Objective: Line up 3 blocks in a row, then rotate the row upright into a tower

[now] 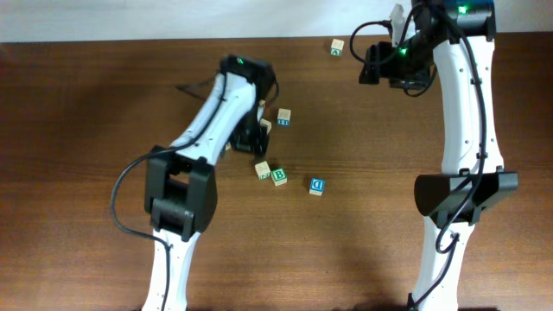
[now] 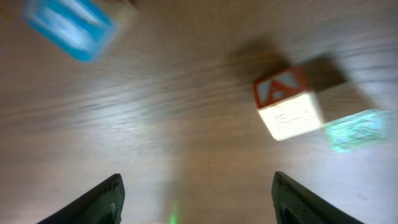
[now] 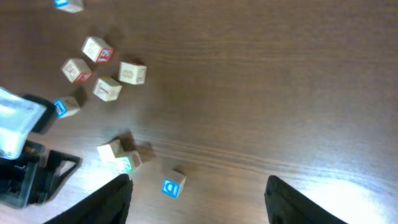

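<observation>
Overhead, the green B block (image 1: 279, 176) sits mid-tabletop (image 1: 86, 104). The pale block (image 1: 263, 169) touches it on the left arm's side, and the blue D block (image 1: 317, 185) lies near on the other side. The left fingers (image 1: 257, 136) hover just beyond the B block, spread and empty. The right fingers (image 1: 376, 65), also spread and empty, are well apart from it, so the left arm looks better placed.

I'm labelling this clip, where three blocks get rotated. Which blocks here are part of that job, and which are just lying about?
Part of the job:
- blue D block
- green B block
- pale block with a green mark

Just lying about:
- blue I block
- red A block, beside the green B block
- cluster of pale blocks, in the right wrist view
</observation>
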Available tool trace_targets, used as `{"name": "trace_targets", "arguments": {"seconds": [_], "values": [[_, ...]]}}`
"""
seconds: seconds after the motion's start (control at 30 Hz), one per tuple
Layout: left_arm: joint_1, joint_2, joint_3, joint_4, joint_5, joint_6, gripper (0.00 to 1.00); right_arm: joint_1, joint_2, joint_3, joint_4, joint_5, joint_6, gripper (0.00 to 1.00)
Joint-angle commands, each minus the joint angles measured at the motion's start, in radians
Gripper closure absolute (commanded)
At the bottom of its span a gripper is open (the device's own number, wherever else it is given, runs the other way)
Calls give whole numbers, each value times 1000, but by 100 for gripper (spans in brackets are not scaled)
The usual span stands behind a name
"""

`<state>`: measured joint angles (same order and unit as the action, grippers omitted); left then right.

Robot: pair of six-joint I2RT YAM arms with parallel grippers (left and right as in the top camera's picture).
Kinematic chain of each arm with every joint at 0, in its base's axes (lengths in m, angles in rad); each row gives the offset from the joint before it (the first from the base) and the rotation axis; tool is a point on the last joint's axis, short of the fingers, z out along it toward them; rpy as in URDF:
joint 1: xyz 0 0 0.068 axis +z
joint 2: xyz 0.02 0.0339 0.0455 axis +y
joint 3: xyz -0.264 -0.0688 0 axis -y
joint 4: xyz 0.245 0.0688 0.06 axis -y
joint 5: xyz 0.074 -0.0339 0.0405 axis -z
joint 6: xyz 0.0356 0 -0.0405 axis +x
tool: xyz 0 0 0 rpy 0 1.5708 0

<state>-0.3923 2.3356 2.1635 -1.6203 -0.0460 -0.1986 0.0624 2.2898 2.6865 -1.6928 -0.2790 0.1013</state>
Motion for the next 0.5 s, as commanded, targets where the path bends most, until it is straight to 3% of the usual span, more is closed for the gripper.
{"name": "trace_targets", "arguments": {"seconds": [0.0,0.2,0.27,0.33,0.4,0.47], "values": [[48,-180,243,-45,-14,8,26,32,-104,18,-6,-107,-15,35],[75,-455,288,-68,39,-31,31,120,-400,-45,-6,-21,16,34],[36,-481,256,-68,33,-45,30,156,-491,-163,-6,28,20,34],[-8,-482,167,-68,-69,-108,26,169,-546,-318,-6,25,25,34],[-45,-482,-16,-49,-195,-225,26,169,-556,-528,-5,24,39,34],[-45,-482,-134,29,-186,-235,28,173,-555,-684,45,18,40,34]]}}
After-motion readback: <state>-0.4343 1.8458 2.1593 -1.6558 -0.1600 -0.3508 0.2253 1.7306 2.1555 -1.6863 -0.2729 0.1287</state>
